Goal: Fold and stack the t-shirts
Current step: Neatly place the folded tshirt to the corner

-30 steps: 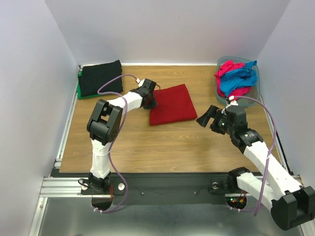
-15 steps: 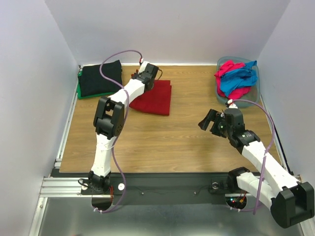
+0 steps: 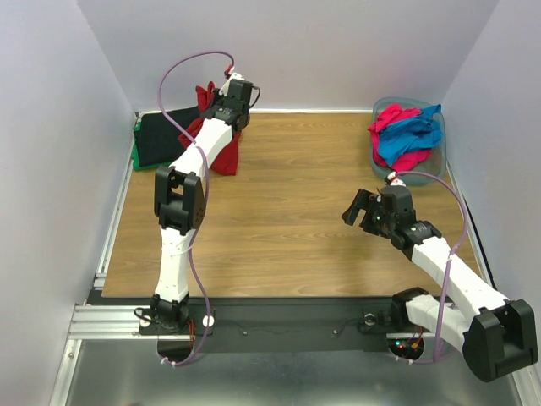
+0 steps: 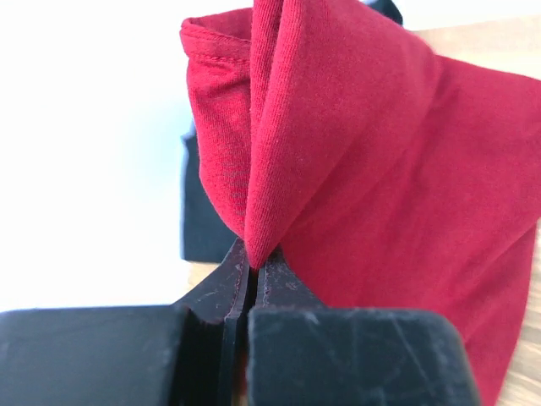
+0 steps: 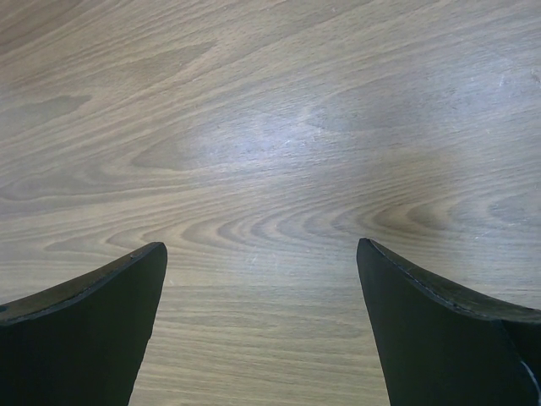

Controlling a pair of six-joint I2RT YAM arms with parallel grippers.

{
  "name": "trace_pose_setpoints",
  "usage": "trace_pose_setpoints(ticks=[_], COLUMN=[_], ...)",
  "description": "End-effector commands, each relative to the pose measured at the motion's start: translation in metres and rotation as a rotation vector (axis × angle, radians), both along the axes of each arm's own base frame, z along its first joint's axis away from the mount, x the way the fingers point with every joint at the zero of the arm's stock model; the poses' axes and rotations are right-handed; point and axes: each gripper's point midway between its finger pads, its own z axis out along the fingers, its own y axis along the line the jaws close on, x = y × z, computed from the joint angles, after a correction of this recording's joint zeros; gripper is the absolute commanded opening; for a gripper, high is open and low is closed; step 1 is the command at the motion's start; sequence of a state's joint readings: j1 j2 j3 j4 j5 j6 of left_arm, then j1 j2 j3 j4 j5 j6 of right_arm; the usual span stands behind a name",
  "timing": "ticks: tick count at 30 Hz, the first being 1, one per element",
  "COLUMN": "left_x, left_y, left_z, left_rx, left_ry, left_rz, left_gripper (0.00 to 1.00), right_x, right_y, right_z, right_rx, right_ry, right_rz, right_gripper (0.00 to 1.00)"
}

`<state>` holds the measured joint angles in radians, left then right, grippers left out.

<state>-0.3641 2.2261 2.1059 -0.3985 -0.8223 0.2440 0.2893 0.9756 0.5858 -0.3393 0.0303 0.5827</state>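
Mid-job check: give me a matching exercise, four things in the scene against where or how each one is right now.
Things:
1. dark red t-shirt
2. black t-shirt
3. pink and blue t-shirts
4. right gripper

States:
A. heaped in the tub
B. open above the wooden table
C. pinched in the shut left gripper
D. folded at the far-left corner

Pairs: 1-C, 2-D, 3-A, 4-B

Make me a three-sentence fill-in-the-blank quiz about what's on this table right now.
The left claw is shut on a shirt coloured ____.
The right claw hangs ____ above the table.
Beside the pink shirt in the tub lies a ____ one.
Missing words: red; open; blue.
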Motion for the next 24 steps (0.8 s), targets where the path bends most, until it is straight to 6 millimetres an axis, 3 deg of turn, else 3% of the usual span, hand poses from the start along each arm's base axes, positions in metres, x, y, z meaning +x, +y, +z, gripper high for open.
trace_pose_setpoints(ticks=[1, 13, 24], left_x=[0.001, -0.003, -0.009], left_y=[0.010, 0.021, 0.023], left_z=[0.064, 0.132, 0.166], left_rx=[0.103, 0.083, 0.041], left_ry=[-0.102, -0.234, -0.308], left_rz=[0.022, 0.022, 0.007], left_gripper=[0.00, 0.00, 0.00], right_x=[0.005, 0.004, 0.003], right_y=[-0.004, -0.003, -0.001], right_z=[0.004, 0.000, -0.002], right_rx=[-0.022, -0.033, -0.027], right_ry=[-0.030, -0.020, -0.009], right_rz=[-0.006, 0.011, 0.022], right_gripper=[1.00, 1.00, 1.00])
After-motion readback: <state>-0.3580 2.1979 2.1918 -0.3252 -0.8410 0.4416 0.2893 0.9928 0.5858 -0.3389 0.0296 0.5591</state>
